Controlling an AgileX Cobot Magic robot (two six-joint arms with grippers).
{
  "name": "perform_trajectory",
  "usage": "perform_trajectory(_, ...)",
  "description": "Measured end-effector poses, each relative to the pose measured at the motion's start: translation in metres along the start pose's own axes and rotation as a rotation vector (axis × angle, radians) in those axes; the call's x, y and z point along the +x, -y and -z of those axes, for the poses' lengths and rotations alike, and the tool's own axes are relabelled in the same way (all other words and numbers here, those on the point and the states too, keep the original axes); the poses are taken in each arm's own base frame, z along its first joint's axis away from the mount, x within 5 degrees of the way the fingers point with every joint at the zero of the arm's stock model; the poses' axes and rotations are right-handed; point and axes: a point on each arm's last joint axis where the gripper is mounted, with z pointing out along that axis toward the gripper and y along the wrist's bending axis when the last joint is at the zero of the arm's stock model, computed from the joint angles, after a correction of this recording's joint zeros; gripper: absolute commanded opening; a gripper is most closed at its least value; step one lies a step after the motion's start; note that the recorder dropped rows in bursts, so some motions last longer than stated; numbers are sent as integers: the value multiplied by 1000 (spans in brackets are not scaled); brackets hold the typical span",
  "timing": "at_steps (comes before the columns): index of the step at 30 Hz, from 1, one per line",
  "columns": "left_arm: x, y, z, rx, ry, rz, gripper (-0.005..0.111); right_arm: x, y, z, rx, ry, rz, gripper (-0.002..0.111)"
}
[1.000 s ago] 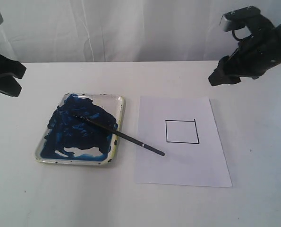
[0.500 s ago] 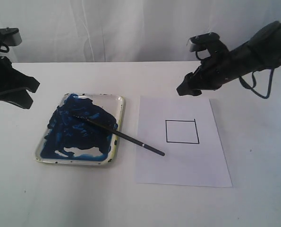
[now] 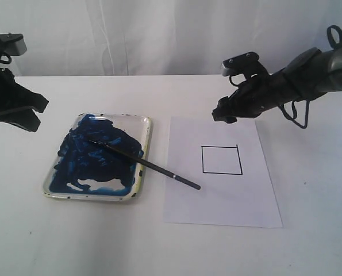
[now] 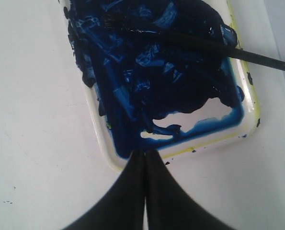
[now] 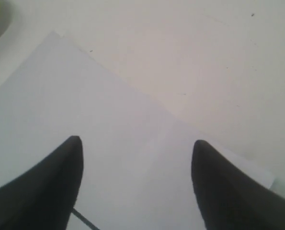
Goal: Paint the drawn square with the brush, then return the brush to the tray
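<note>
Brush (image 3: 145, 164) lies untouched, its bristles in the wet blue paint and its slim black handle slanting over the rim of the tray (image 3: 149, 131) onto the paper sheet (image 3: 216, 201). The drawn square (image 3: 221, 160) is blank. The right gripper (image 3: 219, 113) hovers above the sheet's far edge; the left gripper (image 3: 35, 117) hangs beyond the tray.

Left wrist view: jaws pressed together, left gripper (image 4: 144, 157) over the shallow cream tray (image 4: 100, 139), whose paint is thick, ridged and glossy.

Right wrist view: right gripper (image 5: 137, 143) with jaws spread, empty, over smooth matte paper.

Pickup seems the step in hand; next likely calls for a descent onto the thin, round handle.
</note>
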Motion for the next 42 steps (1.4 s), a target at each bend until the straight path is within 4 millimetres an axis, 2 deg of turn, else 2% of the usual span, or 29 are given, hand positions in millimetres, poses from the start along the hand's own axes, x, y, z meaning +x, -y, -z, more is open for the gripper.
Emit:
perform_trajectory(3, 0, 0, 0, 0, 0, -4, 0, -2, 1, 0, 10, 11, -108, 60)
perform_trajectory(8, 0, 0, 0, 0, 0, -6, 0, -18, 1, 6, -17, -7, -162, 60)
perform_trajectory(17, 0, 0, 0, 0, 0, -6, 0, -34, 10, 23, 61, -219, -187, 60)
perform_trajectory(23, 0, 0, 0, 1, -3, -6, 0, -26, 16, 3, 52, -321, -203, 60)
perform_trajectory(32, 0, 0, 0, 1, -3, -6, 0, -15, 25, -24, 72, -308, -185, 60)
perform_trajectory(42, 0, 0, 0, 1, -3, -6, 0, -17, 29, -28, 90, -262, -102, 60)
